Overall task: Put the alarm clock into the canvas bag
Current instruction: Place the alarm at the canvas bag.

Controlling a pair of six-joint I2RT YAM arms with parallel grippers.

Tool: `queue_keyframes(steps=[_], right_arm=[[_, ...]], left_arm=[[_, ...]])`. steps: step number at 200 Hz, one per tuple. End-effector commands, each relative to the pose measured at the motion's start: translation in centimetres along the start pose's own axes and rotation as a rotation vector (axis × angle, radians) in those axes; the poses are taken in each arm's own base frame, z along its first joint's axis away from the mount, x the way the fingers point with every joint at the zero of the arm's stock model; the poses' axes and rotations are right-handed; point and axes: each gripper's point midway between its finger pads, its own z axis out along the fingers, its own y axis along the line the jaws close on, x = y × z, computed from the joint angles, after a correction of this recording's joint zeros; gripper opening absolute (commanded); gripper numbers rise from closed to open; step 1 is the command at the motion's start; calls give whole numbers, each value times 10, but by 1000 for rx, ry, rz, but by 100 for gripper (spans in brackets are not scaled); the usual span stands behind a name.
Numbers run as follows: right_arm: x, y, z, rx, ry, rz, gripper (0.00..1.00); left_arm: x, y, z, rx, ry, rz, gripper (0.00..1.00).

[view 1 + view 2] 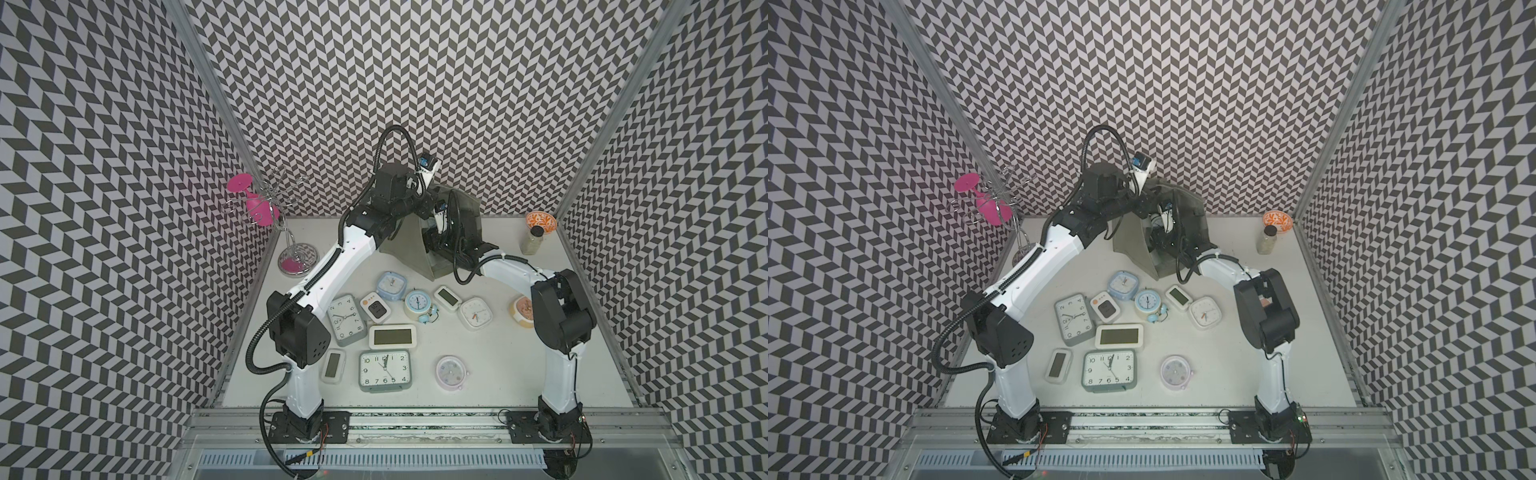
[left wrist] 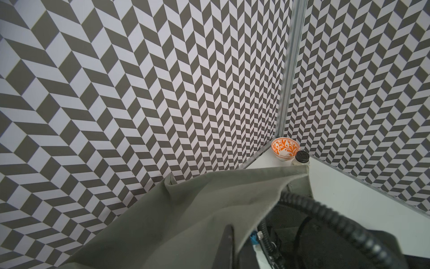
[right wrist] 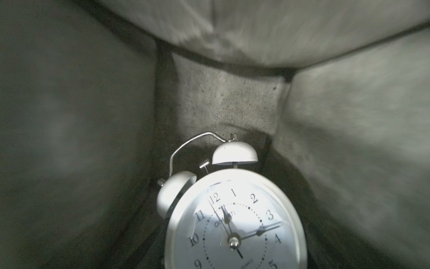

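Pinching shut on the rim of the canvas bag, the left claw holds the fabric up at upper centre in both top views. The right claw is sunk out of sight in the bag's mouth; I cannot tell its opening, but it is apparently gripping the alarm clock. The alarm clock, white with twin bells, is inside the bag, low in the right wrist frame. Other clocks lie on the worktop below.

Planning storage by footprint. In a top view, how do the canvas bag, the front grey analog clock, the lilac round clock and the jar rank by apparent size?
1. canvas bag, partly hidden, yet clearly largest
2. grey clock
3. lilac clock
4. jar
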Motion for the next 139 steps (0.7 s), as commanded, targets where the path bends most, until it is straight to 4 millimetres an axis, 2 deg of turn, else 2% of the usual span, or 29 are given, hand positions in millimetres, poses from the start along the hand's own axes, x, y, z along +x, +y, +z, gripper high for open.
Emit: queue_keyframes(steps=[1, 29, 71, 87, 114, 139], right_arm=[[-33, 4, 12, -14, -117, -32, 53], [-24, 1, 26, -6, -87, -30, 60], [-26, 2, 18, -9, -53, -22, 91], [-34, 3, 5, -9, -59, -6, 100], [-50, 8, -29, -28, -83, 33, 99], [-59, 9, -69, -22, -86, 82, 100]], left_arm=[[-31, -12, -20, 71, -82, -25, 0], [-32, -8, -21, 76, -87, -53, 0], [-23, 11, -17, 19, -74, -85, 0], [-20, 19, -16, -5, -71, -93, 0], [-18, 31, -16, -66, -65, -92, 0], [-12, 40, -14, -113, -46, -89, 0]])
